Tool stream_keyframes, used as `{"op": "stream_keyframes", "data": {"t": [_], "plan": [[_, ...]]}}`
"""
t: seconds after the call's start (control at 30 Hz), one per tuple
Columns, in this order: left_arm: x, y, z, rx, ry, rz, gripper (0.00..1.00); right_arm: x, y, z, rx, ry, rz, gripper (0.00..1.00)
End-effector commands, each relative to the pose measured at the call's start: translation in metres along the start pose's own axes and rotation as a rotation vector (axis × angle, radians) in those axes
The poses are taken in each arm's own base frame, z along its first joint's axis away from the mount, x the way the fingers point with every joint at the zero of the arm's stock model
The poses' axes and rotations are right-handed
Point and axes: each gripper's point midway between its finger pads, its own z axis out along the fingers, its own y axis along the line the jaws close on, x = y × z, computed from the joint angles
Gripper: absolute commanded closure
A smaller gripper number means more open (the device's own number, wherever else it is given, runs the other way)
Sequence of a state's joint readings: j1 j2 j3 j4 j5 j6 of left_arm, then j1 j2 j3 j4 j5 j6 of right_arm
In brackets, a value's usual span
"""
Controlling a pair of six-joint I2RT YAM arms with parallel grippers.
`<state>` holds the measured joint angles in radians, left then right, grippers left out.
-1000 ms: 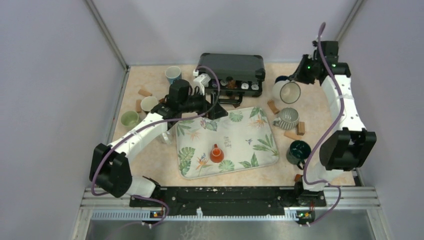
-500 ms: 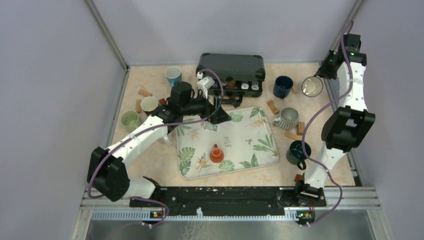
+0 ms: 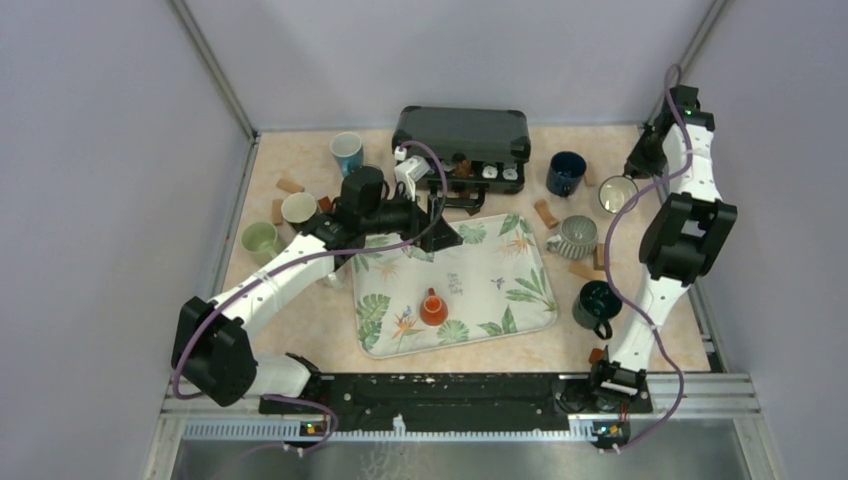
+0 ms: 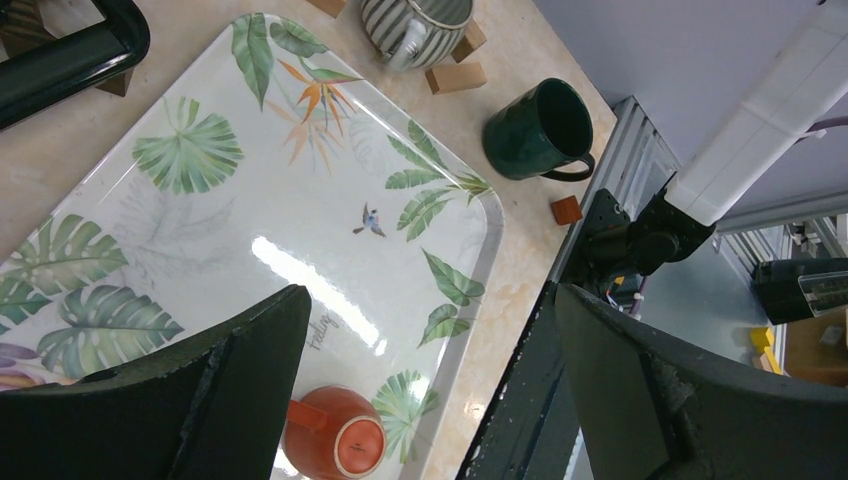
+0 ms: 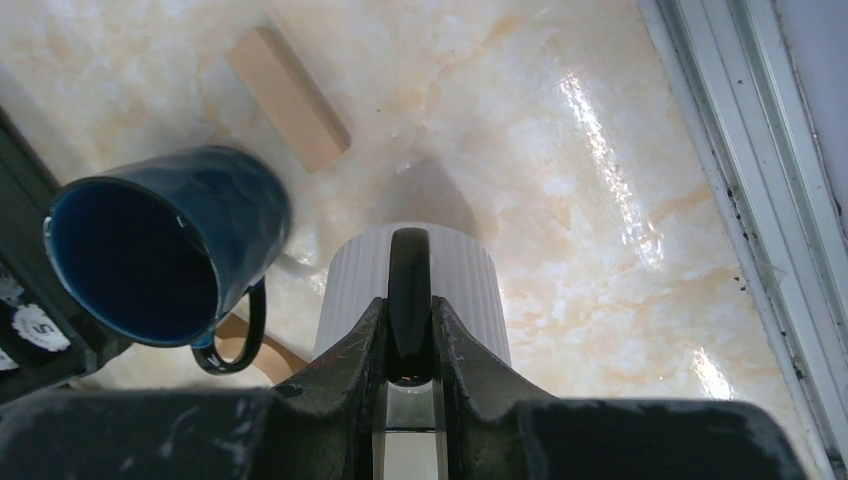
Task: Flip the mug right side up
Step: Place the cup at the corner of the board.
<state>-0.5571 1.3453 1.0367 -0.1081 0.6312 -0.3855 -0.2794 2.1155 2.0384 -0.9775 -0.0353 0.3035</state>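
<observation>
**Mug mouth-up in the right claw, release still to come**

The right gripper (image 5: 408, 335) is pinched on the dark handle (image 5: 408, 270) of the white ribbed mug (image 5: 470, 290), one finger on each side of the handle. From above, the mug (image 3: 620, 193) shows its open mouth to the ceiling. It hangs at the far right of the table (image 5: 560, 200), near the side rail, with the dark blue mug (image 5: 150, 250) just beside it and a wooden block (image 5: 290, 95) beyond.

The turning itself looks essentially done. What remains is to set the mug down and let go. Whether its base already touches the tabletop cannot be told.

The right arm reaches along the right wall to the far corner, its wrist bent downward over the mug. The left gripper (image 3: 440, 228) is spread wide and holds nothing. It hovers over the far left corner of the leaf-patterned tray (image 3: 500, 290), well apart from the mug.
</observation>
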Motion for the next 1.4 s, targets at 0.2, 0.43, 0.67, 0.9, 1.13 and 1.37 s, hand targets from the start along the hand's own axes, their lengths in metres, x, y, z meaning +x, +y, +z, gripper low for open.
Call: {"op": "stream_keyframes", "data": {"t": [0.2, 0.43, 0.67, 0.9, 1.13, 1.37], "plan": [[-0.006, -0.004, -0.002, 0.008, -0.027, 0.037, 0.01, -0.006, -0.010, -0.001, 0.017, -0.003, -0.024, 1.00], [-0.006, -0.003, -0.001, 0.001, -0.028, 0.033, 0.01, 0.004, -0.014, 0.016, 0.029, 0.039, -0.021, 1.00], [-0.005, -0.002, -0.001, -0.005, -0.025, 0.030, 0.01, 0.011, -0.016, 0.029, 0.034, 0.072, -0.018, 0.98], [-0.004, -0.001, -0.001, -0.006, -0.022, 0.028, 0.01, 0.008, -0.016, 0.035, 0.038, 0.067, -0.007, 0.82], [-0.005, 0.001, -0.002, -0.019, -0.025, 0.031, 0.01, 0.003, -0.011, 0.042, 0.024, 0.066, 0.013, 0.77], [-0.005, 0.001, -0.002, -0.021, -0.024, 0.031, 0.01, 0.002, -0.009, 0.043, 0.021, 0.060, 0.024, 0.69]]}}
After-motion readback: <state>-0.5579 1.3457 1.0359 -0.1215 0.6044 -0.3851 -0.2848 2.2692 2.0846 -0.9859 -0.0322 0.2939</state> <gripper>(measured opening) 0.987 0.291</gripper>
